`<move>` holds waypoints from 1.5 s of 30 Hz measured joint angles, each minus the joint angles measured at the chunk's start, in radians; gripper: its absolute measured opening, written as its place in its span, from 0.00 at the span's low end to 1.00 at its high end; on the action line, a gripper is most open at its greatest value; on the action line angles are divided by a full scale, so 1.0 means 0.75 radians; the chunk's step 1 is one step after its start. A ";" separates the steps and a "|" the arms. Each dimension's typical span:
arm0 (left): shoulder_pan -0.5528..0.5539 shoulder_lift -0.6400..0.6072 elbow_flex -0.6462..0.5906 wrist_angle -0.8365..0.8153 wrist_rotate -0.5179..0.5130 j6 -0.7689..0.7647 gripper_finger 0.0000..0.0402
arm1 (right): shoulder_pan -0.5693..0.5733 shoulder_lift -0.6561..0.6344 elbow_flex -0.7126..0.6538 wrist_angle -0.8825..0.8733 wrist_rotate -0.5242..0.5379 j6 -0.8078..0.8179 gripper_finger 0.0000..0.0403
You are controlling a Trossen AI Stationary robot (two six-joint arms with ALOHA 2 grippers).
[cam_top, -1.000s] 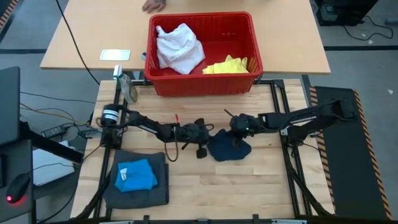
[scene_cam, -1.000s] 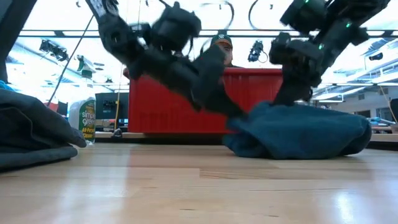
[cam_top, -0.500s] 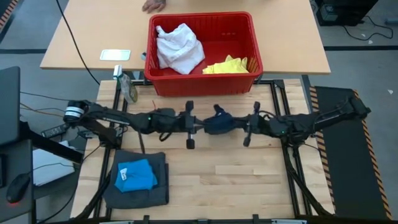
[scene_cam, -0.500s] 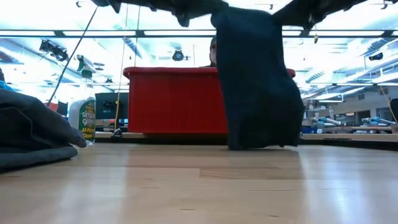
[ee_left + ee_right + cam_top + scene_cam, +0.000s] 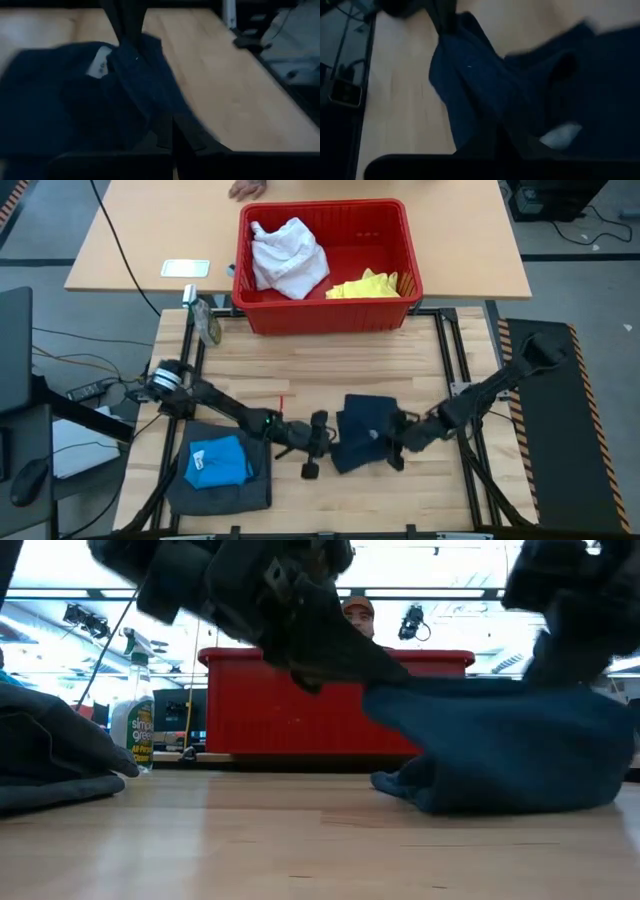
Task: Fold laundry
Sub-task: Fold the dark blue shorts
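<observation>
Overhead, the left gripper [image 5: 328, 442] and right gripper [image 5: 393, 442] each pinch an opposite edge of the dark navy garment [image 5: 362, 430], spread on the table [image 5: 400, 370] in front of the red basket [image 5: 325, 308]. At table height, the garment [image 5: 510, 755] sags onto the wood. Both wrist cameras show fingers clamped on navy cloth [image 5: 75, 110] [image 5: 485, 85].

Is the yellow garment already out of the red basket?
No, the yellow garment lies inside the red basket beside the white garment.
</observation>
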 joint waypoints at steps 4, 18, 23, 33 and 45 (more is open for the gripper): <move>-0.034 0.079 0.001 0.108 0.015 -0.099 0.00 | 0.076 0.148 -0.001 0.153 -0.002 0.075 0.03; 0.126 0.003 0.041 0.177 -0.095 0.096 0.00 | 0.096 -0.092 -0.002 -0.104 0.482 0.152 0.03; 0.303 0.037 0.070 0.120 -0.096 0.066 0.00 | -0.034 -0.089 -0.072 -0.292 0.511 0.338 0.03; 0.412 0.160 0.065 0.018 0.038 -0.098 0.03 | -0.154 0.024 -0.211 -0.109 0.525 0.310 0.19; 0.410 0.055 0.071 -0.049 0.009 -0.112 0.29 | -0.329 -0.216 -0.206 -0.319 0.268 0.218 0.67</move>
